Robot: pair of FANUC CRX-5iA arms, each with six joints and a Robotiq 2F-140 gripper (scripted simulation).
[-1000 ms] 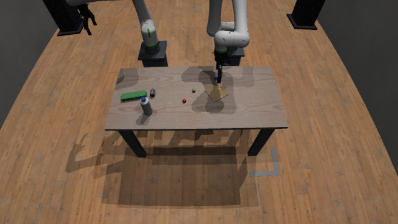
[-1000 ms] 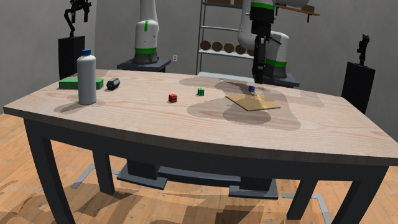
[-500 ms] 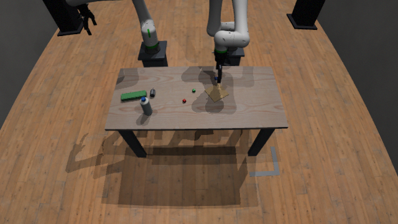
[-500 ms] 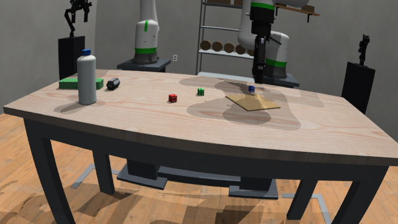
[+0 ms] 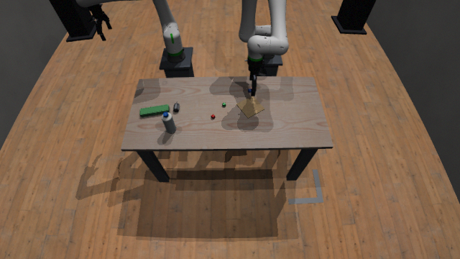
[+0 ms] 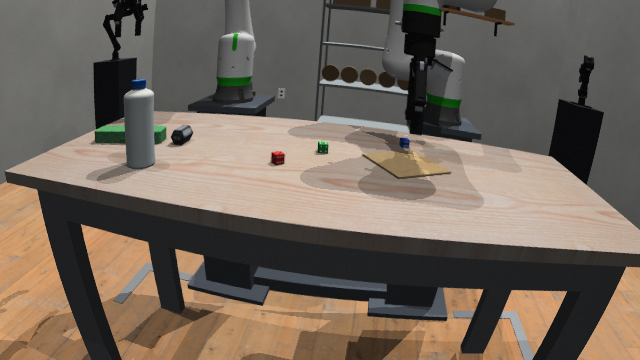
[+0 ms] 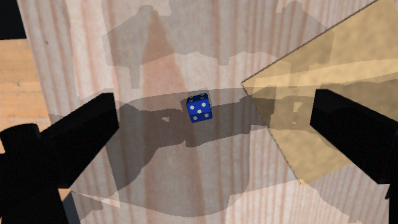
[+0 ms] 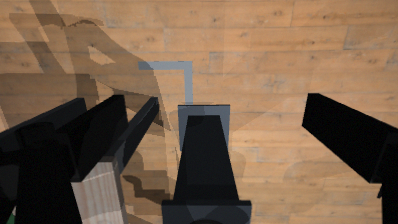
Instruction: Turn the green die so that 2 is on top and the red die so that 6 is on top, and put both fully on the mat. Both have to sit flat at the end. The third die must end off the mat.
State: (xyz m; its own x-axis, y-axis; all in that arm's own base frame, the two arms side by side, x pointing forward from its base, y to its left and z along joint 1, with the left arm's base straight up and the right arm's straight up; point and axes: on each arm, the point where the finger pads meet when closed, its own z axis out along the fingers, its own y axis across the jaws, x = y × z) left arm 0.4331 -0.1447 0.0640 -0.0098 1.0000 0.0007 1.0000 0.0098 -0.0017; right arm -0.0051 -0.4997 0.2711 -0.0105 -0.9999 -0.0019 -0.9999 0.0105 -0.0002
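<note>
- Status, mat: neither required die is placed. The thin square tan mat (image 5: 248,111) (image 6: 405,166) (image 7: 350,45) lies just beside the area beneath the left pincer (image 5: 254,94) (image 6: 415,131) (image 7: 215,107).
- Status, green die: the small green cube-shaped die (image 5: 223,104) (image 6: 323,147) rests on the wooden counter (image 5: 287,133) (image 6: 225,195) (image 7: 65,50) (image 8: 100,190), off the mat, to the side of the left pincer toward the right arm. Its top number is too small to read; whether it needs turning cannot be told.
- Status, red die: the small red cube-shaped die (image 5: 213,116) (image 6: 278,158) is also off the mat, farther from the left pincer than the green die. Its top number cannot be read.
- Status, third die: the small blue cube-shaped die (image 5: 249,91) (image 6: 404,143) (image 7: 200,109) lies below the left pincer, between its fingers as the wrist view shows them. It is off the mat, as required.
- Left pincer: wide, holding nothing.
- Right pincer (image 5: 106,33) (image 6: 128,34) (image 8: 216,107): wide, holding nothing, well apart from the dice and off the counter.
- Remaining: verify each top number; turn the green die to 2 and the red die to 6 where needed; set both flat, fully on the mat.
- Caution: keep the blue die off the mat. Its nearness to the mat could make an accidental nudge costly.

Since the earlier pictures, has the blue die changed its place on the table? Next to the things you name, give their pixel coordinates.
No. In the exterior view, the blue die (image 5: 249,91) (image 6: 404,143) (image 7: 199,108) stays just behind the mat (image 5: 248,111) (image 6: 400,169) (image 7: 350,55).
</note>
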